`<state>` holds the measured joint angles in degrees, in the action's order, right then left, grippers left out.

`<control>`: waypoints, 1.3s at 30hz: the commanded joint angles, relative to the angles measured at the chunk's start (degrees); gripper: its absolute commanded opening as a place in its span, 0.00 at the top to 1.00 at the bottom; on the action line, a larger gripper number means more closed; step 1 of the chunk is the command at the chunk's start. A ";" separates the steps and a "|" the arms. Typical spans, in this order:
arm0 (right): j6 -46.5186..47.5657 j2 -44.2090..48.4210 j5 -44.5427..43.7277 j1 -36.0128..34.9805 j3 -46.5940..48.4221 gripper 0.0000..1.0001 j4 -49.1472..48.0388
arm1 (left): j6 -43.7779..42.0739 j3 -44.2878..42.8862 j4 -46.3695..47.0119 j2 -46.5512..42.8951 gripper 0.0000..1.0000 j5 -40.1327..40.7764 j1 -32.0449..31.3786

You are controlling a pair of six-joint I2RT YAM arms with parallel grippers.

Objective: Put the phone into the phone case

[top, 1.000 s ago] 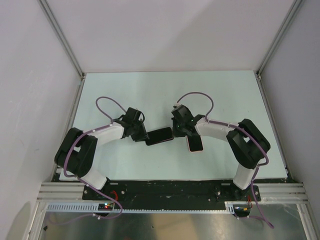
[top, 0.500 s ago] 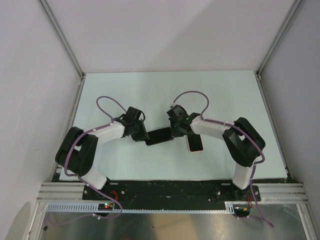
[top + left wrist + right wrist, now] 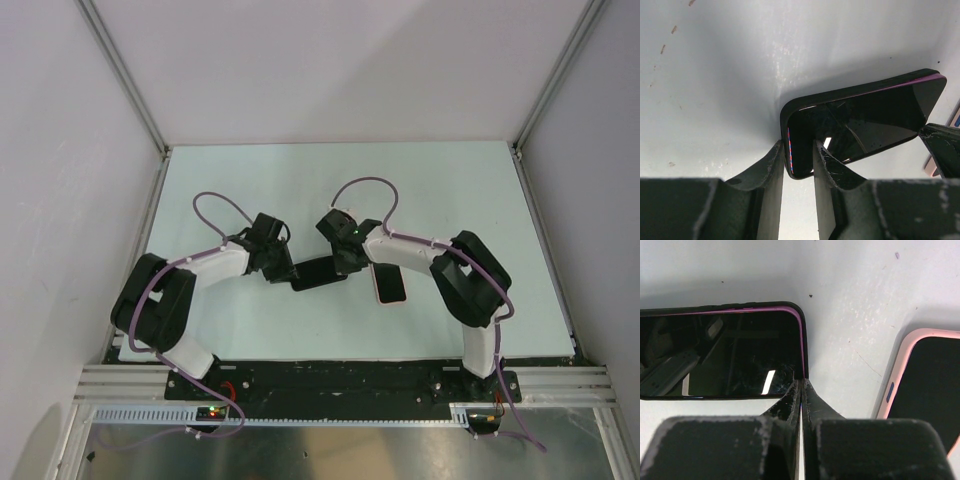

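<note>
Two arms are meeting over a glossy black phone [image 3: 320, 273] in the middle of the pale green desk [image 3: 450, 190].
The left end effector [image 3: 797, 148] is gripping the purple-edged phone, its two fingers clamped across one short end. The right end effector [image 3: 801, 383] is pinched fully closed on nothing, its tips touching the phone's opposite end. A second phone, pink-edged with a dark screen, is lying flat just beside them, apart from the first phone.

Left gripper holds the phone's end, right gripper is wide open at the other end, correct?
No. The right gripper is shut, tips at the phone's other end; the right wrist view shows it. The left gripper does hold the phone's end.
</note>
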<state>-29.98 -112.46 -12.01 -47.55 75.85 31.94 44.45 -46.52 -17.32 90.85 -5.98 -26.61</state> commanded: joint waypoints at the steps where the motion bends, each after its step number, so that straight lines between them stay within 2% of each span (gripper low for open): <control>1: -1.49 -12.08 4.00 -2.11 -5.28 1.00 -2.27 | -0.98 -0.84 1.40 0.30 0.69 -3.24 -1.58; 4: -1.45 -7.41 3.49 -1.78 -5.49 1.00 -2.71 | -1.27 -0.74 1.07 -0.69 0.68 -3.04 -1.60; 11: 2.33 8.70 4.94 2.53 -3.27 0.93 -7.01 | -2.28 -1.20 -0.14 -4.13 0.66 -2.02 -1.65; 17: 4.52 13.31 11.83 7.65 -2.44 0.89 -13.59 | -3.45 -0.93 -2.13 -8.27 0.64 -0.11 -1.53; 23: 6.94 5.81 20.04 11.43 4.02 0.88 -15.46 | -2.50 1.46 -2.93 -12.29 0.64 0.53 -2.63; 29: 9.49 -4.49 25.44 12.09 13.62 0.88 -14.34 | 1.82 2.67 -2.76 -13.56 0.66 1.67 -7.76; 34: 10.47 -9.89 27.45 12.01 17.48 0.89 -12.28 | 5.59 2.15 -1.02 -10.51 0.70 2.81 -11.99; 39: 11.32 -11.34 28.22 11.75 16.83 0.90 -11.17 | 7.92 1.40 2.55 -5.40 0.72 1.63 -13.13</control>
<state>-20.62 -123.37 14.02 -35.51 90.65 19.64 49.21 -44.23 -18.26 82.21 -4.71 -39.07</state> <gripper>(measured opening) 0.107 0.286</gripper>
